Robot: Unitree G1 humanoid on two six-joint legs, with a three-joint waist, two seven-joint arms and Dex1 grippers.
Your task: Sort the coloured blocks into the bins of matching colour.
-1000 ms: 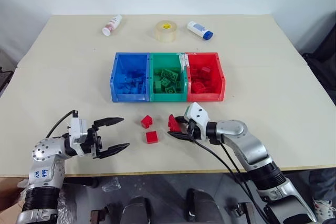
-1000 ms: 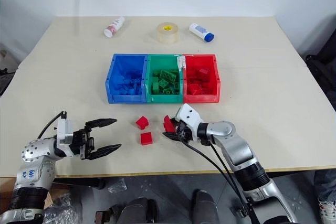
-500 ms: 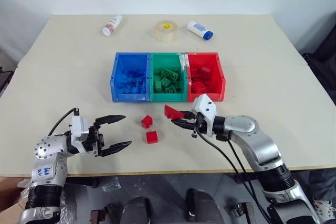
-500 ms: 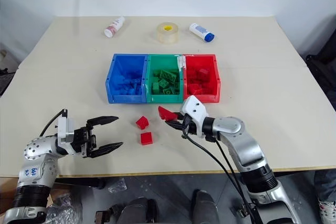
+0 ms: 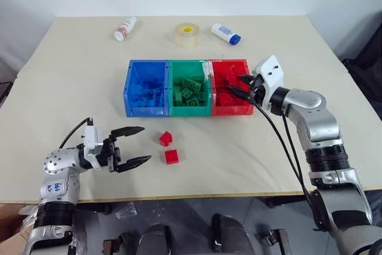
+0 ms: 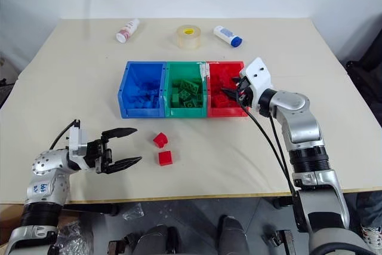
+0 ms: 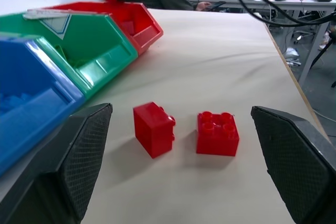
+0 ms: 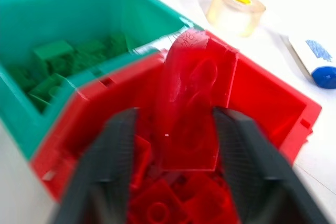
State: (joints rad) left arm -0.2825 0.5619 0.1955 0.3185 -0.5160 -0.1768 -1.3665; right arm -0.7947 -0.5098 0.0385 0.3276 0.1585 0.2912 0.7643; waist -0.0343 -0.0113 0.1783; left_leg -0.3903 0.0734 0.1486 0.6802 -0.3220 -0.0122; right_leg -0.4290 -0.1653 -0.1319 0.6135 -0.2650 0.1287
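Your left gripper (image 5: pixel 135 145) sits wide open and empty, level above the table (image 5: pixel 71 82). Two red blocks (image 5: pixel 169 148) lie just right of it, in front of the bins (image 5: pixel 188 88). Your right gripper (image 8: pixel 173 145) hangs over the red bin (image 5: pixel 231 88); a red wedge block (image 8: pixel 195 103) sits between its fingers, can't tell if still gripped.

Head stereo overlooks table (image 5: pixel 71 64); wrist cameras close.

A beige table (image 5: pixel 71 76) carries three stray items along its far edge — a white bottle with a reddish label (image 5: pixel 125 28) lying on its side, a roll of clear tape (image 5: pixel 187 34), and a blue-capped white bottle (image 5: pixel 225 33) also lying down.
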